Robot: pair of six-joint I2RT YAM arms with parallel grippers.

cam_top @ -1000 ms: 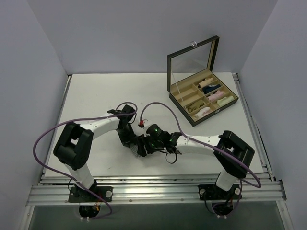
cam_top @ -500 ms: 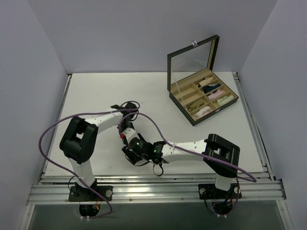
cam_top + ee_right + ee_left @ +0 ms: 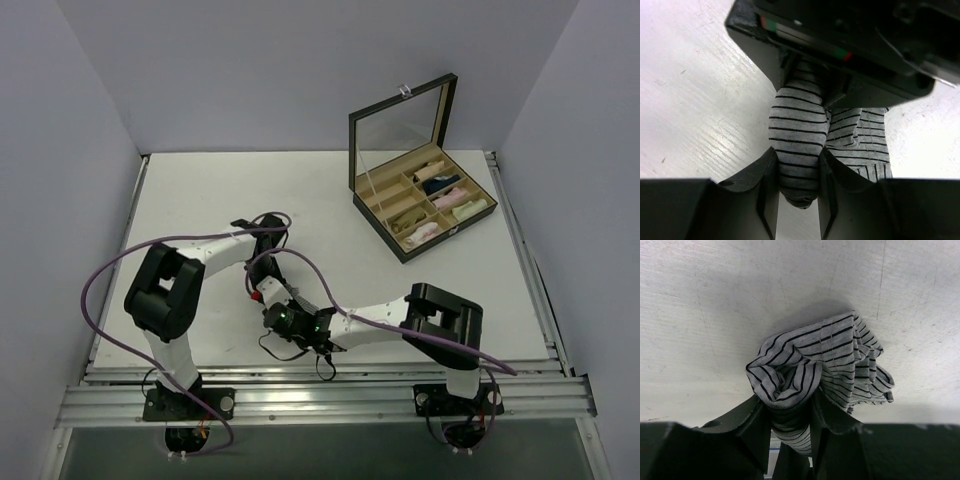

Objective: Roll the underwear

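The underwear point(image 3: 815, 360) is a grey pinstriped bundle, bunched and partly rolled, lying on the white table point(image 3: 715, 315). My left gripper point(image 3: 792, 415) is shut on one end of it, cloth pinched between both black fingers point(image 3: 754, 427). In the right wrist view the rolled end of the underwear point(image 3: 799, 135) sits between the fingers of my right gripper point(image 3: 797, 175), which is shut on it. The left gripper's body point(image 3: 840, 45) sits just beyond. From above, the left gripper point(image 3: 263, 292) and right gripper point(image 3: 283, 320) meet near the table's front left, hiding the cloth.
An open black box point(image 3: 420, 210) with a raised glass lid stands at the back right, its compartments holding small rolled garments. Purple cables point(image 3: 110, 270) loop over both arms. The table's near edge meets a metal rail point(image 3: 320, 390).
The right arm has swung left and nearer the front edge, and its jaws have closed on the rolled end. The left gripper shifted slightly, still holding the cloth.
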